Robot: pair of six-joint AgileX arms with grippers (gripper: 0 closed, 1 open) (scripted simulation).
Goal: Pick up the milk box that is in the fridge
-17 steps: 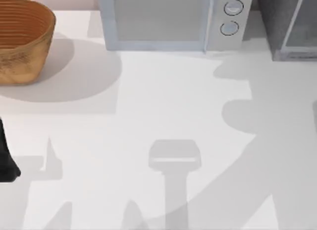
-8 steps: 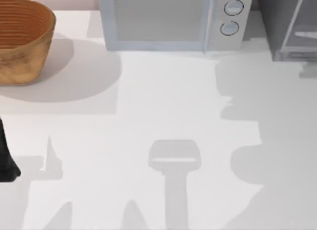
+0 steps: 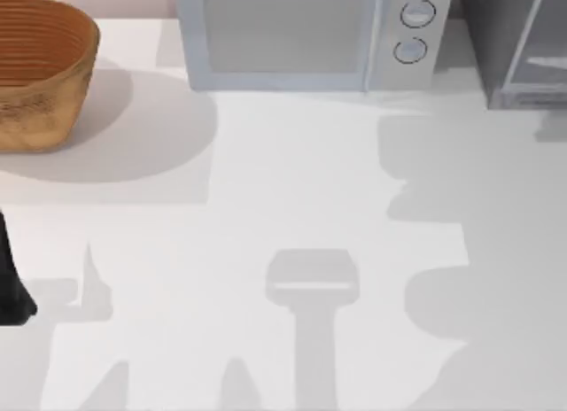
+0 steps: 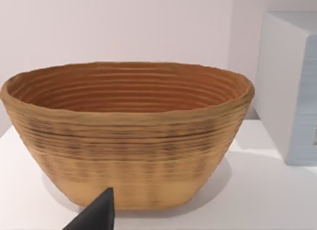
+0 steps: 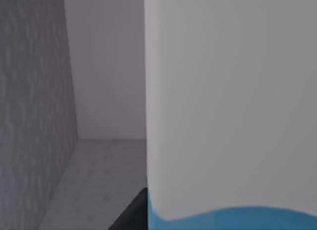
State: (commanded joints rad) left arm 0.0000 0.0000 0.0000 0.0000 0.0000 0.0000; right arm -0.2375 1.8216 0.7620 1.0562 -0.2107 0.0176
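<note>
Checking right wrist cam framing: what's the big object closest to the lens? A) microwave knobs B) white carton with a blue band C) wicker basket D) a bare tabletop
B: the right wrist view has the milk box, white above a sky-blue band, right up close inside the fridge with its grey textured wall beside it.

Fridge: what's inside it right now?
The right wrist view, inside the fridge, shows the milk box close up on the grey floor: white face, blue band. The carton hides whatever stands behind it.
</note>
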